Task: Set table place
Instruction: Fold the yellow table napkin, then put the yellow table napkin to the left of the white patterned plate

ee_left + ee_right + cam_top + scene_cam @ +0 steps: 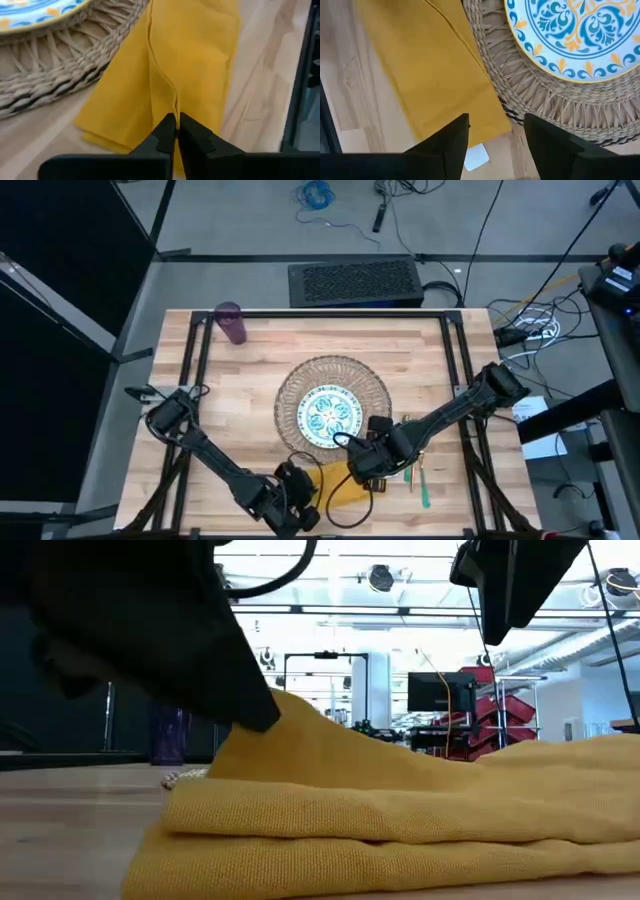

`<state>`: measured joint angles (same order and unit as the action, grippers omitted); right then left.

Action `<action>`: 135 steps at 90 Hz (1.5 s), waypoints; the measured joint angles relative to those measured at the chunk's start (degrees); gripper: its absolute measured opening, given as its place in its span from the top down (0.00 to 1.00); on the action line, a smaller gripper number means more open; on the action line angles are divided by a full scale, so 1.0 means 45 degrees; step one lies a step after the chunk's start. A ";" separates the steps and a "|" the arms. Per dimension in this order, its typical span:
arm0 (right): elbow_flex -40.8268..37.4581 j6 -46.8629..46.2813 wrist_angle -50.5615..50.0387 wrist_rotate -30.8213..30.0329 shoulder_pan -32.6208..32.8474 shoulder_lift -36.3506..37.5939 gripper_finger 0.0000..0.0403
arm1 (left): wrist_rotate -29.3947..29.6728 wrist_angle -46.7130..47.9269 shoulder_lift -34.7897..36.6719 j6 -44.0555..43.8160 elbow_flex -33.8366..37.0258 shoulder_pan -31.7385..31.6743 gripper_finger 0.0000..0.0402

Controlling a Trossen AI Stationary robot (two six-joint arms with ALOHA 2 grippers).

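Napkin (400, 810): folded mustard cloth filling the low view, lying at the table's (240, 410) near edge, its long axis running left to right along that edge.
Left gripper (176, 131): fingers pressed together on a raised fold of the napkin, at its left end.
Right gripper (495, 135): spread, empty, hovering over the napkin's right end.
Mat (290, 390): mid-table, carrying the plate (333, 416).
Fork and spoon (418, 480): right of the mat.
Cup (231, 322): far left corner, well apart.
Relation: left arm is nearer and already has the cloth.
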<state>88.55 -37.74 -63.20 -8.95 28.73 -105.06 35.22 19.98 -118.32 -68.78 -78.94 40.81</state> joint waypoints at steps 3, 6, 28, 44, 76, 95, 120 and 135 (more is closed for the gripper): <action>0.0000 -0.0009 0.0000 0.0000 0.0000 -0.0004 0.56 | 0.0000 0.0001 0.0000 0.0092 0.0000 -0.0021 0.95; 0.0000 -0.0022 0.0000 0.0000 0.0000 -0.0004 0.56 | -0.0002 0.0013 0.0013 0.0143 0.0000 -0.0028 0.92; -0.0005 -0.0186 0.0149 -0.0005 0.0055 -0.0009 0.56 | -0.0384 0.0205 0.0034 0.0404 0.0000 -0.0355 0.58; -0.0005 -0.0512 0.0272 -0.0232 0.0465 -0.0009 0.56 | -0.1285 0.1121 0.0176 0.0387 0.0005 -0.0822 0.34; -0.2215 -0.3187 0.3167 -0.1412 0.2975 -0.0038 0.56 | -0.1622 0.1622 0.3120 0.1036 -0.0004 -0.0795 0.27; -0.2880 -0.4355 0.6069 -0.1367 0.3745 -0.0051 0.56 | -0.1627 0.0512 0.2977 0.1060 -0.0010 -0.0134 0.27; -0.2866 -0.1423 0.5423 0.0053 0.3304 -0.0328 0.56 | -0.2229 0.0465 0.1921 0.1957 0.0000 -0.0038 0.27; -0.2866 -0.0508 0.4820 0.1049 0.2973 -0.0407 0.56 | -0.2261 0.0375 0.1846 0.3118 0.0000 -0.0038 0.27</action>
<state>75.66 -40.03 -41.51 -4.23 42.11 -106.89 25.05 21.67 -110.02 -54.75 -78.94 40.64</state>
